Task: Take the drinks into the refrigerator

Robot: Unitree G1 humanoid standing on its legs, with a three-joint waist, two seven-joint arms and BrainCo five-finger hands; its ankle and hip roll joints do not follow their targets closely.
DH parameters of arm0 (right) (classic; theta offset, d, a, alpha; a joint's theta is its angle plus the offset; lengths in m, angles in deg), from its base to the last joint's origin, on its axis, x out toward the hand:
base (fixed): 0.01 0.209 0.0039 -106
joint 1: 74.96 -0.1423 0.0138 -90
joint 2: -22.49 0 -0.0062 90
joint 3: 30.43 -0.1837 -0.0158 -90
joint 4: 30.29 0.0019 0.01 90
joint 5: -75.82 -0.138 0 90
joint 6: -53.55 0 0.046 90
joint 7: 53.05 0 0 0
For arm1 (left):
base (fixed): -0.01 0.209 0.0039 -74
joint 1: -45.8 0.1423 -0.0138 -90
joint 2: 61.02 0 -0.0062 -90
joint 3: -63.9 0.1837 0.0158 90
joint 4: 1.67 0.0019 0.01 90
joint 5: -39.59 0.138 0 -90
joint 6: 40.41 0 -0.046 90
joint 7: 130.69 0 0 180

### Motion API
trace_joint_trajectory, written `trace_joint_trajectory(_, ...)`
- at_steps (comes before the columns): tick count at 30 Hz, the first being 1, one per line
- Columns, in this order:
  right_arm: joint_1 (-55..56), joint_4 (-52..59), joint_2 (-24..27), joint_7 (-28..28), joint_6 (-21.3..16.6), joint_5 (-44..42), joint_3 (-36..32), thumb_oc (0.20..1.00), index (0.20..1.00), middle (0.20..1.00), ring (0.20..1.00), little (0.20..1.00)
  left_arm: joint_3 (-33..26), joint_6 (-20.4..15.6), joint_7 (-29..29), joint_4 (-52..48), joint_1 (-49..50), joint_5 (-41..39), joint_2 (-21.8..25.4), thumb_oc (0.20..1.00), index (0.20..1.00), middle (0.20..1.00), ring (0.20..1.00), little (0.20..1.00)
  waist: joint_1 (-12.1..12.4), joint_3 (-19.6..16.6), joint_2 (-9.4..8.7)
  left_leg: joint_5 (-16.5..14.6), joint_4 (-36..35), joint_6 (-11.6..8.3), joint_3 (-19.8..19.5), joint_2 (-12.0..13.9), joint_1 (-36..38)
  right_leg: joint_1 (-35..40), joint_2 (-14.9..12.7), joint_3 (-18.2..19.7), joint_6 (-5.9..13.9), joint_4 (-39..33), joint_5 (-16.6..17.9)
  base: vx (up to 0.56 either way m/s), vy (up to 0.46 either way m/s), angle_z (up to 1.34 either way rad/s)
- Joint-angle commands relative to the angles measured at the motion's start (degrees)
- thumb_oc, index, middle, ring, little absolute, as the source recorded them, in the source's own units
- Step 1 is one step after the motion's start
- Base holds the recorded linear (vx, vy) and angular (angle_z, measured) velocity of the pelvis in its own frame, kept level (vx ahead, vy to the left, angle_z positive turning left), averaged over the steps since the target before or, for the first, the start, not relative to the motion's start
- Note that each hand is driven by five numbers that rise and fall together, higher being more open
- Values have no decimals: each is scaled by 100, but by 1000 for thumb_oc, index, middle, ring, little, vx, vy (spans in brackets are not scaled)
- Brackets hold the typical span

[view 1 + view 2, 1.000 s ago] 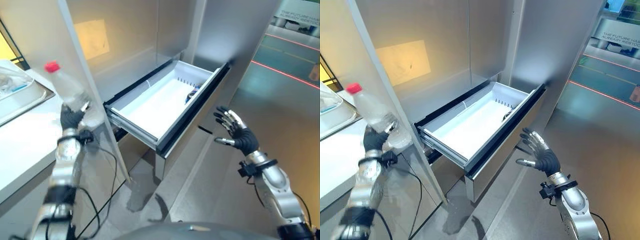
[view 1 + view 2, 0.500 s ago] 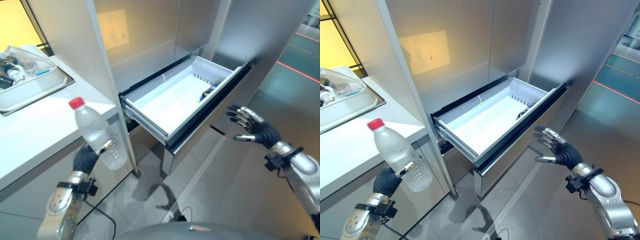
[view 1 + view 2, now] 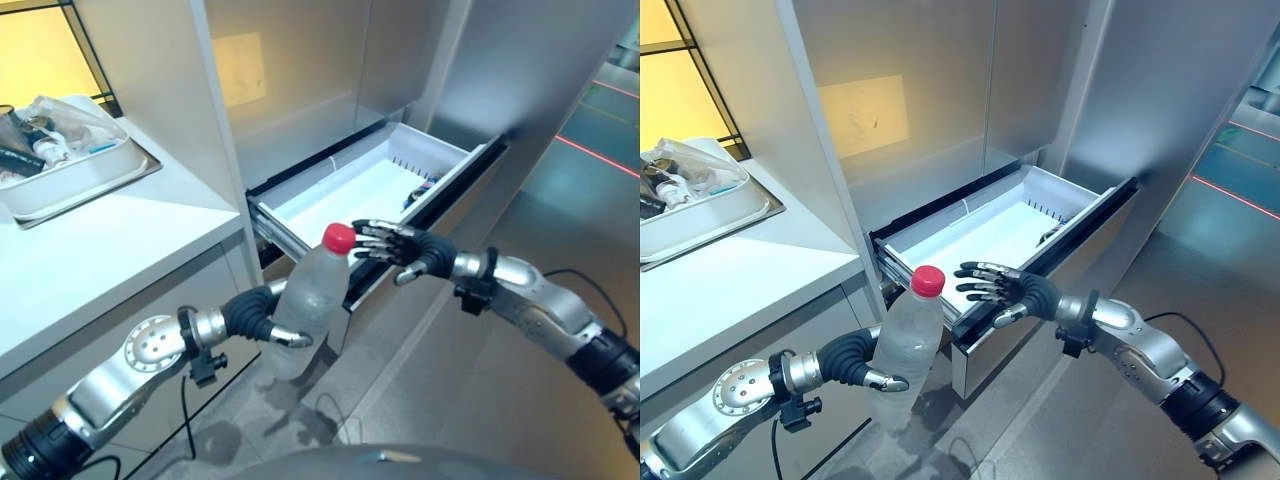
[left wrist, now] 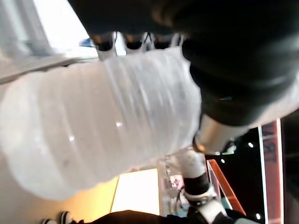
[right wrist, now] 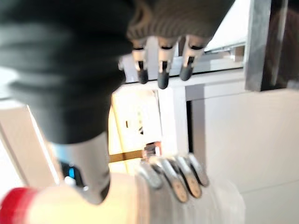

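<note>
On the counter (image 3: pixel 120 235) at the far left sits a white tray (image 3: pixel 70 180) of clutter, near its back edge. The left robot hand (image 3: pixel 262 318) has its fingers curled round the clear bottle (image 3: pixel 308 305) with a red cap (image 3: pixel 338 237), holding it upright in the air past the counter's right edge, in front of the pulled-out refrigerator drawer (image 3: pixel 345 195). The right robot hand (image 3: pixel 408 248) hovers just beside the cap, its fingers spread and straight, over the drawer's front edge.
</note>
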Motion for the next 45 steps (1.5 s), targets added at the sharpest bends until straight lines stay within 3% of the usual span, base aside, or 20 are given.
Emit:
trace_joint_trajectory(1,-248,-225,-273,-84,-211,-325,-7,1000,1000,1000,1000,1000,-103,-485,-166,-419,-629,-298,-286,200,200,200,200,200,-92,-61,-77,-434,381,139,-272,-110,-256,339,-87,-331,129,443,-1101,0,0,0)
trace_joint_trajectory(7,44,-496,-1211,-269,-207,-558,-64,1000,1000,1000,1000,1000,155,-434,-207,-330,-923,-151,-606,200,200,200,200,200,-120,-31,-27,-446,376,152,-237,-96,-227,355,-78,-278,126,417,-1106,4,-5,-2)
trace_joint_trajectory(14,307,-351,-1408,-147,-77,-723,134,1000,1000,1000,1000,1000,169,-435,-225,-187,-797,-35,-811,200,200,200,200,200,-157,-31,-7,-456,377,155,-228,-89,-215,356,-76,-264,118,445,-1138,1,-2,-2)
trace_joint_trajectory(18,363,71,-1299,74,86,-995,267,1000,1000,1000,1000,1000,183,-472,-165,-70,-669,121,-841,200,200,200,200,200,-163,-37,-7,-463,371,159,-228,-83,-204,368,-79,-266,114,432,-1147,0,0,0)
trace_joint_trajectory(30,231,1096,-917,172,25,-1238,262,1000,1000,1000,1000,1000,72,-466,-67,122,-362,206,-886,200,200,200,200,200,-159,-28,7,-443,365,150,-192,-59,-232,341,-64,-236,111,404,-1135,-1,-3,-1)
trace_joint_trajectory(36,-85,1464,-514,191,-173,-1224,145,1000,1000,1000,1000,1000,-8,-474,-45,147,-268,106,-877,200,200,200,200,200,-141,-23,5,-419,366,126,-123,-36,-266,302,-39,-206,114,358,-1081,-3,-7,-1)
trace_joint_trajectory(45,109,1628,-445,161,-303,-1278,-244,1000,1000,1000,1000,1000,-170,-422,-54,189,-90,5,-1044,200,200,200,200,200,-154,-40,-11,-405,347,100,-84,9,-266,274,8,-182,99,336,-1061,0,-5,-1)
